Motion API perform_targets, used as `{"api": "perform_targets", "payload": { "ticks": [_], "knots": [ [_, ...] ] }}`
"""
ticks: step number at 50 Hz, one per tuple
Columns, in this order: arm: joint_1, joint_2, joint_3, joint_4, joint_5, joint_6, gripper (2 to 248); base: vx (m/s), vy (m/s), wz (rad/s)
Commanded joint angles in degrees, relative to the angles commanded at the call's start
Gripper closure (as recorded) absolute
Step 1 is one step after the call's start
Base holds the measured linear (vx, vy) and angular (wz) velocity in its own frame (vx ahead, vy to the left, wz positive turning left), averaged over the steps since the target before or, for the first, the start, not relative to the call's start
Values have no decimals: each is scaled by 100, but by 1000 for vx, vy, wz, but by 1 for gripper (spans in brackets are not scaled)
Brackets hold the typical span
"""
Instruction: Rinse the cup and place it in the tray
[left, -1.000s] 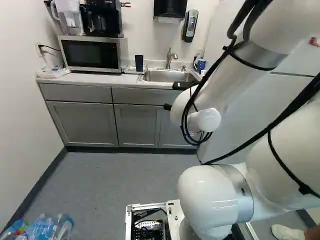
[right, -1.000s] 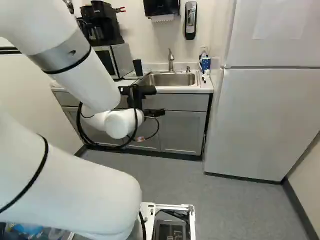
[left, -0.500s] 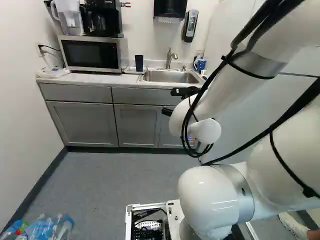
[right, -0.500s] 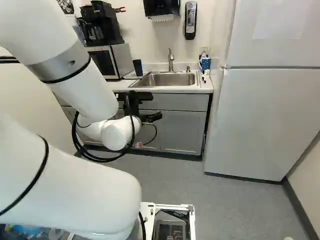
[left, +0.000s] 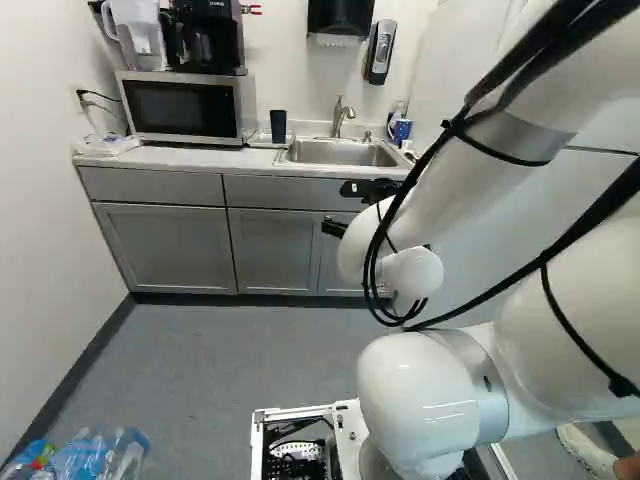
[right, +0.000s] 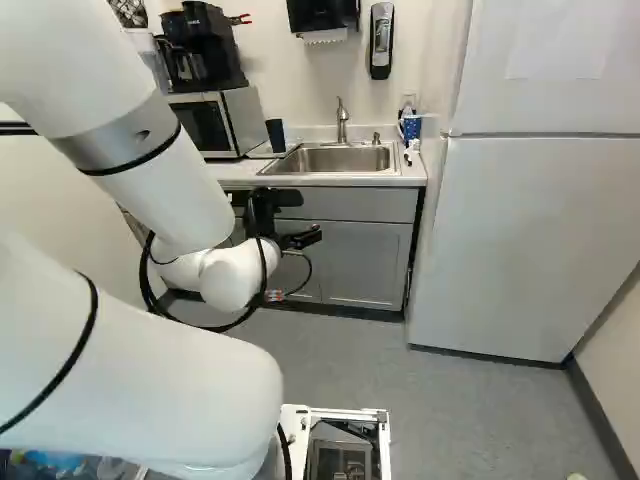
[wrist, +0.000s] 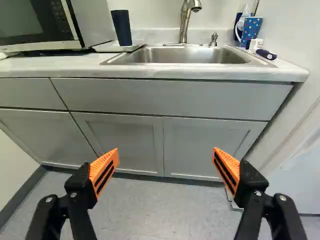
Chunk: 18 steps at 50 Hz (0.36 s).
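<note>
Bright indoor light, soft shadows, faint glare on arm (left: 415, 400)

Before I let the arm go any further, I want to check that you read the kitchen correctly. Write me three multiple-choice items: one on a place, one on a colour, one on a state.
1. Where is the plain dark cup?
A) Between the microwave and the sink
B) Inside the sink
C) On top of the microwave

2. What is the main colour of the dotted mug?
A) Red
B) Yellow
C) Blue

3. How is the gripper?
A) Shut on the cup
B) Open, holding nothing
C) Shut and empty

1: A, the wrist view shows it upright beside the microwave, outside the basin.
2: C, light dots cover a blue body.
3: B, its fingers stand wide apart with nothing gripped.
</note>
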Motion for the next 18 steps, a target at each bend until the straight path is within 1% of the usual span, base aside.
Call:
{"api": "perform_targets", "payload": {
  "ticks": [18],
  "knots": [
    [0,0,1,0,2,0,3,0,0,0]
  ]
}}
